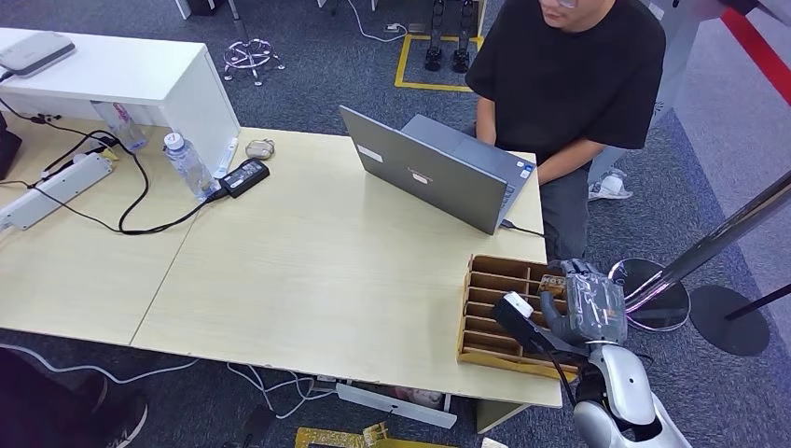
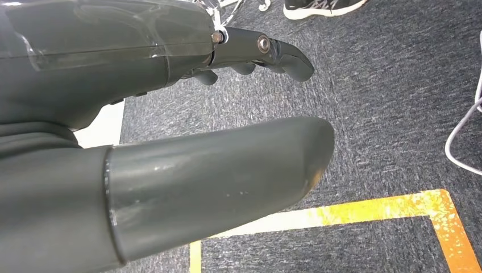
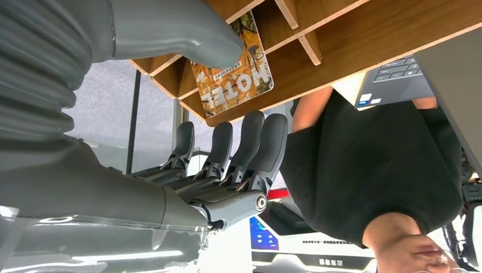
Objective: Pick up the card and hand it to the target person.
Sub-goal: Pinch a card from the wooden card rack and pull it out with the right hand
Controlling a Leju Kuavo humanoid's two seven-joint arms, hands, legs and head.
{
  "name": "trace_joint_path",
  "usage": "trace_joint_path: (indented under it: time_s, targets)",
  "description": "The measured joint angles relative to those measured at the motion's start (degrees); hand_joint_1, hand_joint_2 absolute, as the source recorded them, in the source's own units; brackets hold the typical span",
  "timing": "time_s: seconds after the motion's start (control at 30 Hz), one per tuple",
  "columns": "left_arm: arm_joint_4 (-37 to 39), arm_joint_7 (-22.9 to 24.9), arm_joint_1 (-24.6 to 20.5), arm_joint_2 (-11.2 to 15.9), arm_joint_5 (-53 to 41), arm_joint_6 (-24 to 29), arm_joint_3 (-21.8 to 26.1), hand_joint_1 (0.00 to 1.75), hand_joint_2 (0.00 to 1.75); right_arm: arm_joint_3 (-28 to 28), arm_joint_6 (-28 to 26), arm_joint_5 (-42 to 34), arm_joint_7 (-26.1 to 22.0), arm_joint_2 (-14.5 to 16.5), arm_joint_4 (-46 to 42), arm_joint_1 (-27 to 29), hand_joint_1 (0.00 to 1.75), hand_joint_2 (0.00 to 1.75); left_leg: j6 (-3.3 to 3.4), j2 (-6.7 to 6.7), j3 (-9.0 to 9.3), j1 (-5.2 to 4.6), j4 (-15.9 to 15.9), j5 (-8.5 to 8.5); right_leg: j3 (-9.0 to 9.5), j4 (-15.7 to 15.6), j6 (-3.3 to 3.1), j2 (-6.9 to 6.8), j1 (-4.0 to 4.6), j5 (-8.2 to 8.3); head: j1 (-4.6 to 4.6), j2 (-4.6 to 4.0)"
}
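**Card in the far-right slot of the rack**

The card [image 3: 233, 68] is printed with an orange-brown autumn-leaf picture and the white word "HOTEL". It lies flat-faced in a compartment of the wooden slotted rack [image 1: 485, 308], at the rack's far right end on the counter [image 1: 308, 271]; the right robot hand [image 1: 589, 303] has its thumb tip touching it.

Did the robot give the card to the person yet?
Not yet. The right robot hand has reached the wooden rack, thumb on the card, fingers spread beyond the rack's edge. The card sits in its slot. Left to do: grip it, lift it and pass it to the person at the laptop.
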Motion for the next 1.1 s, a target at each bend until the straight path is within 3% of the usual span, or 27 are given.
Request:
trace_joint_path:
  time_s: [0.73, 1.0, 1.1]
  targets:
    - [0.0, -0.2, 0.0, 0.0, 0.0, 0.2, 0.0, 0.00, 0.00, 0.4, 0.8, -2.1, -0.1, -0.1, 2.3, -0.8, 0.80, 1.75, 0.00, 0.00, 0.00, 0.00, 0.0, 0.00, 0.00, 0.0, 0.00, 0.00, 0.00, 0.00, 0.01, 0.00]
    - [0.0, -0.5, 0.0, 0.0, 0.1, 0.3, 0.1, 0.00, 0.00, 0.9, 1.2, -2.7, 0.0, -0.1, 3.1, -1.1, 0.82, 1.75, 0.00, 0.00, 0.00, 0.00, 0.0, 0.00, 0.00, 0.0, 0.00, 0.00, 0.00, 0.00, 0.01, 0.00]
    - [0.0, -0.5, 0.0, 0.0, 0.1, 0.3, 0.1, 0.00, 0.00, 1.0, 1.2, -2.8, 0.2, -0.1, 3.3, -1.3, 0.91, 1.75, 0.00, 0.00, 0.01, 0.00, 0.0, 0.00, 0.00, 0.0, 0.00, 0.00, 0.00, 0.00, 0.01, 0.00]
